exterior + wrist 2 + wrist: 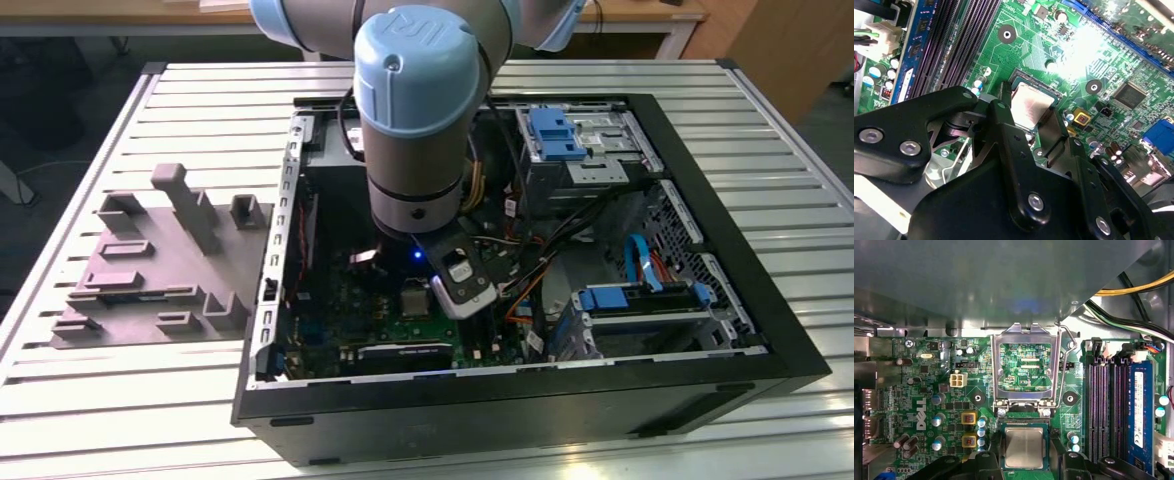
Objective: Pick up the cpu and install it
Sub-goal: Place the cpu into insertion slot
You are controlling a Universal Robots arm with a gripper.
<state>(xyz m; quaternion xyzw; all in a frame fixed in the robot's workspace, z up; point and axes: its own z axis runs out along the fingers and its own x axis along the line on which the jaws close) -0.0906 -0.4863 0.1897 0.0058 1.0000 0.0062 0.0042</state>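
Silvery cpu (pixel 1024 447) — lying in motherboard socket (pixel 1024 422); claw (pixel 1030 110) astride it — cannot tell if gripping

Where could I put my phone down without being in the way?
The table is bare between the grey moulded tray and its edge nearest the exterior camera, and in a strip on the exterior view's right of the computer case. Inside the case it is crowded: the arm, cables and drive cages, with the gripper at the cpu.
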